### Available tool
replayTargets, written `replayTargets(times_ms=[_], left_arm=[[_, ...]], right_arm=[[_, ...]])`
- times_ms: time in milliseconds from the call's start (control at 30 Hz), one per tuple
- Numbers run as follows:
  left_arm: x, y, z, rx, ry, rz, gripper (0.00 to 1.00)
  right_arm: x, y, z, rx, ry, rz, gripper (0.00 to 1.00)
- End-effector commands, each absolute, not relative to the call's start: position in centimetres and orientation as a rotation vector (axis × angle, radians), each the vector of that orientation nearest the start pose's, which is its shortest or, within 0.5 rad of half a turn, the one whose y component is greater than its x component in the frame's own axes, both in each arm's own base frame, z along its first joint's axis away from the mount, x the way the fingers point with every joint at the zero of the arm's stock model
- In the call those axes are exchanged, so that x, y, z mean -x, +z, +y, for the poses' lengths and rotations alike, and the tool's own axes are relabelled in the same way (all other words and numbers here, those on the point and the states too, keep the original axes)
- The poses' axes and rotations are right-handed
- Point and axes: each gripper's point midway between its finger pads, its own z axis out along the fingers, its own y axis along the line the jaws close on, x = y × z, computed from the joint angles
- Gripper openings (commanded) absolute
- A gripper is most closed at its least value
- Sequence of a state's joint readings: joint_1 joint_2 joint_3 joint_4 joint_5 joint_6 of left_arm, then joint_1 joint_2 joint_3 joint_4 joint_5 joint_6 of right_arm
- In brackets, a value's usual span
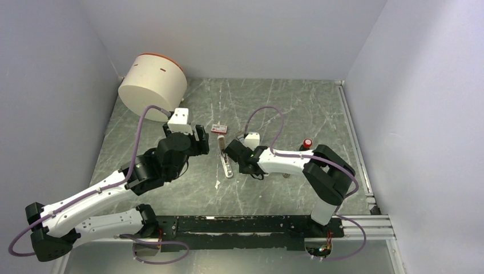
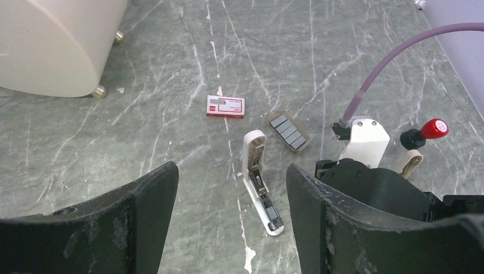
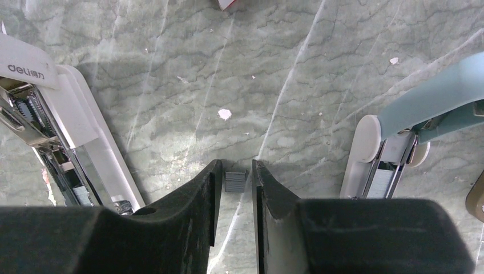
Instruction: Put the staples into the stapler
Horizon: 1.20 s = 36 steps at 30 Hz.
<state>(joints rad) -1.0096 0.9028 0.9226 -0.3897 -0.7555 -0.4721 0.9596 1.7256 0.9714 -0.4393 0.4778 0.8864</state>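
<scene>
Right wrist view showed the right gripper (image 3: 236,169) closing around a staple strip (image 3: 235,181), the open stapler (image 3: 85,131) just left of its fingers — long axis roughly parallel to them. Farther off, the left gripper (image 2: 231,174) hung agape; the staples box (image 2: 225,107) lay beyond the stapler.

Looked down on the whole marble table (image 1: 285,103) from high behind its near edge. From the left wrist, faced forward and down, middling range; from the right, hovered very close. Shared the opened stapler (image 2: 259,188) throughout.
</scene>
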Motion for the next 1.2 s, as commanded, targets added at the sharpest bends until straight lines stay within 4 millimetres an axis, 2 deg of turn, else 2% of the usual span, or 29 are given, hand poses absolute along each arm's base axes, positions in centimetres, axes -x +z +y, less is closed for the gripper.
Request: replayTargets(times_ms=[0, 133, 300, 467, 633, 767, 933, 1067, 1167], left_arm=[[-24.4, 27.4, -18.2, 0.020, -0.303, 1.839, 0.74], [-24.3, 27.5, -18.1, 0.021, -0.305, 1.837, 0.74], [-24.3, 27.5, -18.1, 0.023, -0.306, 1.838, 0.74], [-24.3, 27.5, -18.1, 0.022, -0.307, 1.837, 0.74], [-24.3, 27.5, -18.3, 0.017, -0.309, 1.840, 0.74], [-24.3, 27.5, -18.5, 0.013, -0.318, 1.841, 0.74], [-24.3, 27.5, -19.0, 0.005, -0.336, 1.845, 0.74], [-24.4, 27.4, -19.4, -0.003, -0.344, 1.851, 0.74], [-24.4, 27.3, -19.7, -0.009, -0.353, 1.854, 0.74]], right_arm=[[-23.4, -0.2, 24.1, -0.037, -0.055, 2.596, 0.28], [-23.3, 0.0, 24.0, -0.046, -0.050, 2.598, 0.23], [-23.6, 1.0, 24.0, -0.058, -0.036, 2.575, 0.21], [-24.3, 3.0, 23.8, -0.078, -0.012, 2.514, 0.21], [-25.0, 5.4, 22.8, -0.086, 0.000, 2.442, 0.21], [-25.2, 6.9, 20.5, -0.113, -0.030, 2.407, 0.21], [-25.3, 7.9, 16.3, -0.181, -0.074, 2.389, 0.21], [-24.8, 7.8, 12.3, -0.255, -0.120, 2.386, 0.22], [-24.3, 7.3, 10.2, -0.300, -0.127, 2.394, 0.22]])
